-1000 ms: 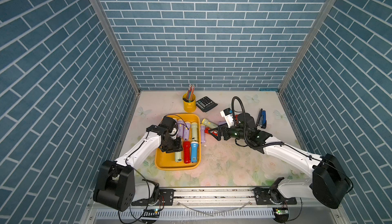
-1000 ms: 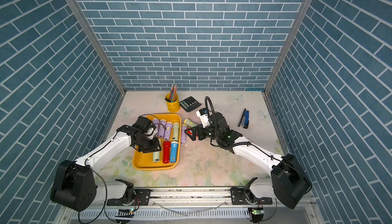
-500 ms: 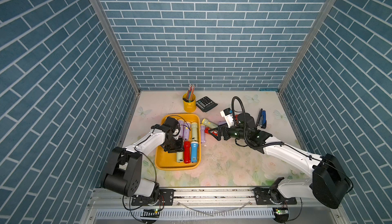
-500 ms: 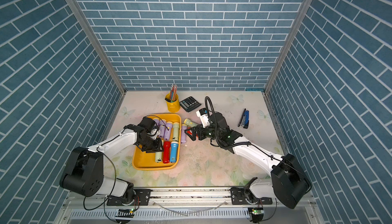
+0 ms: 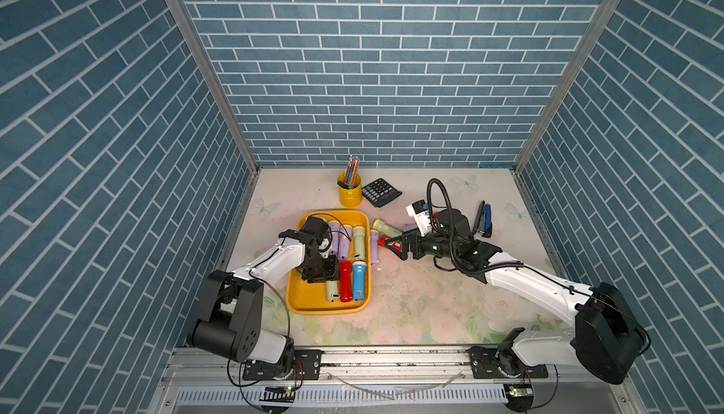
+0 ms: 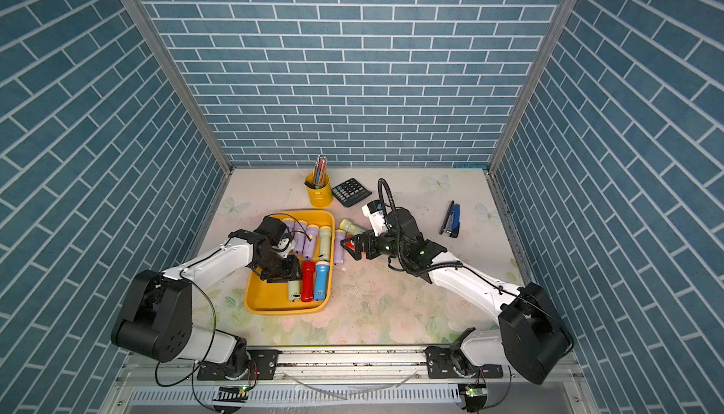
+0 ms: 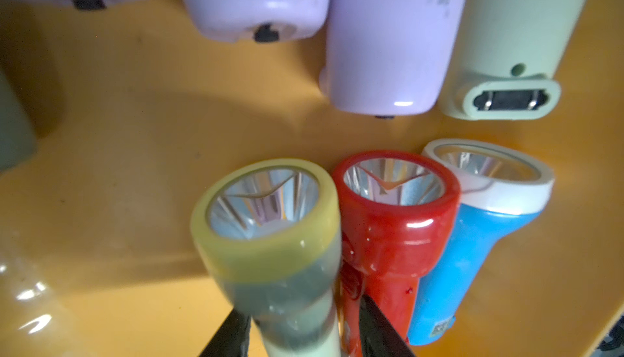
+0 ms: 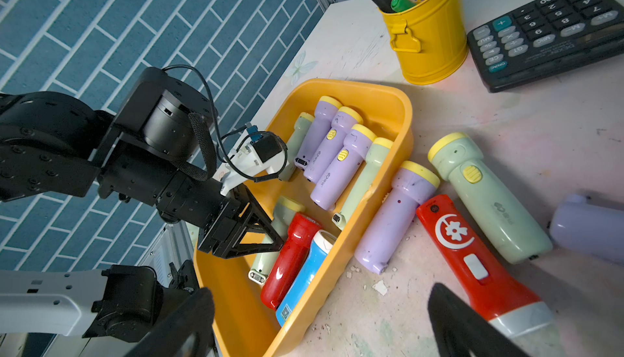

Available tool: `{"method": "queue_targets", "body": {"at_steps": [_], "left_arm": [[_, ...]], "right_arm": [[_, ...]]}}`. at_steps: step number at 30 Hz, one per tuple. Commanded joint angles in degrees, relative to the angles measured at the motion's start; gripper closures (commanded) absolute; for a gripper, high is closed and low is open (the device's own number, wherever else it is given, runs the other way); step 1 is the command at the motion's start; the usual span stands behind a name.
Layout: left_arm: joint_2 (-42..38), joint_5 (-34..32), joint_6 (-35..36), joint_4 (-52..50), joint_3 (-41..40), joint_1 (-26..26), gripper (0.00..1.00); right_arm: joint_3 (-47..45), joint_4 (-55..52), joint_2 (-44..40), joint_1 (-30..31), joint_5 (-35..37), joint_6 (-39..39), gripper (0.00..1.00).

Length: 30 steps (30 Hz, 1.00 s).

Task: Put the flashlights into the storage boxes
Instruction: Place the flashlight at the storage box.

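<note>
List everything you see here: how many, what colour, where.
tray: one, orange-yellow; left part of the table.
lilac flashlights: five, lilac; three in tray, one against its outer wall, one farther out on table.
pale green flashlights: four, yellow heads; three in tray, one on table.
red flashlights: two, red; one in tray, one on table.
blue flashlight: one, white head; in tray beside the red one.
pencil cup: one, yellow; behind tray.
calculator: one, black; beside the cup.
stapler: one, blue-black; table's far right.
left gripper: one, black; in tray, open around a pale green flashlight.
right gripper: one, black; open, beside the table's red flashlight.
</note>
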Motion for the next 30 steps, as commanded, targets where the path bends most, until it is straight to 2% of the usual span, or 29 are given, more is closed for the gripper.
{"method": "queue_targets", "body": {"at_steps": [1, 23, 30], "left_arm": [[-0.79, -0.32, 0.34, -1.9, 0.9, -0.01, 0.46], [-9.03, 1.87, -2.6, -1.46, 1.67, -0.01, 0.47], [-11.71, 2.21, -3.65, -0.38, 2.39, -0.01, 0.47]], "right_arm": [[0.83, 1.55, 0.5, -0.16, -0.29, 0.98, 0.01], [0.9, 1.46, 0.15, -0.16, 0.06, 1.29, 0.01], [2.94, -6.5, -1.75, -0.25, 3.86, -1.51, 0.01]]}}
